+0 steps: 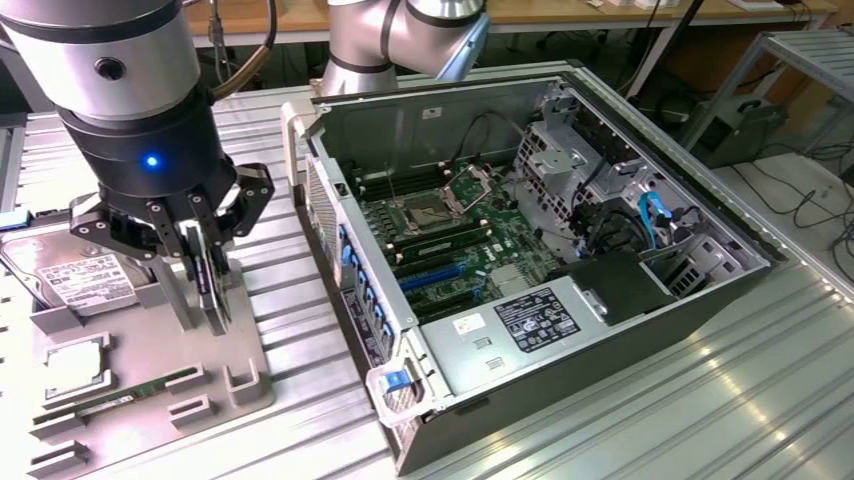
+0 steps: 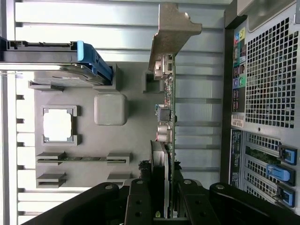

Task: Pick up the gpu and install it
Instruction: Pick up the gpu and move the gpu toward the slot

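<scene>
The gpu [image 1: 210,285] stands on edge over the grey holder tray [image 1: 247,350] at the exterior view's left, a thin green card with a dark fan on one face. My gripper [image 1: 198,245] comes down on it from above, a finger on each side, shut on the card. In the wrist view the gpu [image 2: 167,108] runs edge-on away from my gripper [image 2: 164,206], with its silver bracket [image 2: 171,33] at the far end. The fingers [image 2: 139,201] press against the fan side and the board side. I cannot tell whether the card has left its slot.
The open computer case [image 1: 627,330] lies on its side to the exterior view's right, motherboard [image 1: 454,230] exposed; its rear grille [image 2: 272,70] shows beside the tray. On the tray sit a hard drive [image 1: 67,270], a CPU [image 2: 58,125] and a RAM stick [image 2: 79,158].
</scene>
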### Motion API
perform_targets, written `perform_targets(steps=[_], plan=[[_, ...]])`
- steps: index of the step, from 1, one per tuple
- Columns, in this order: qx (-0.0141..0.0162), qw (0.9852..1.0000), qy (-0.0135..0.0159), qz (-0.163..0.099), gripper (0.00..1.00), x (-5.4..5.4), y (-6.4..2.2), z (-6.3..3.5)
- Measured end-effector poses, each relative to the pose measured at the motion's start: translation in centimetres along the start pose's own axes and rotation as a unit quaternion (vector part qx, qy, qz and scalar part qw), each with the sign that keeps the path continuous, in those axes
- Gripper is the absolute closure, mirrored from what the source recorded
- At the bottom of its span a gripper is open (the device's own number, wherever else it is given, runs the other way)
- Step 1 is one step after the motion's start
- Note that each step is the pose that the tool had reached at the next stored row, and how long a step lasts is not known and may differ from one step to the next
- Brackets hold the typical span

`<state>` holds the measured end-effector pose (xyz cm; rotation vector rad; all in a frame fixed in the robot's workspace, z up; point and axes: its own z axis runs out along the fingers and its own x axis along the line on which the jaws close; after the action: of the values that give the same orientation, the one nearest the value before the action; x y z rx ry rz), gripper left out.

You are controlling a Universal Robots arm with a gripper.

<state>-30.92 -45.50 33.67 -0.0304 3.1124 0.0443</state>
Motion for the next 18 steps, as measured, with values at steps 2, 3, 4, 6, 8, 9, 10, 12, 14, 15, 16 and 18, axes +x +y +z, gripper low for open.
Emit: perform_targets(steps=[2,3,4,6,8,9,10,12,14,15,16,18], plan=[[0.0000,1.0000,0.0000,0.000,0.73,0.00,0.00,-0.08],[0.0000,1.0000,0.0000,0.000,0.73,0.00,0.00,-0.11],[0.0000,1.0000,0.0000,0.000,0.73,0.00,0.00,-0.15],[-0.0001,1.0000,-0.0001,0.000,0.73,-0.01,0.01,-0.18],[0.0001,1.0000,0.0001,0.000,0.73,-0.01,0.01,-0.28],[0.0000,1.0000,0.0000,0.000,0.73,-0.01,0.01,-0.31],[0.0000,1.0000,0.0000,0.000,0.73,-0.01,0.01,-0.36],[0.0000,1.0000,-0.0001,0.000,0.73,-0.01,0.01,-0.40],[0.0006,1.0000,0.0001,0.000,0.73,-0.02,0.01,-0.53],[0.0005,1.0000,0.0000,0.000,0.73,-0.02,0.01,-0.54],[0.0005,1.0000,-0.0001,0.000,0.73,-0.02,0.02,-0.55],[0.0007,1.0000,0.0001,0.000,0.73,-0.02,0.02,-0.64]])
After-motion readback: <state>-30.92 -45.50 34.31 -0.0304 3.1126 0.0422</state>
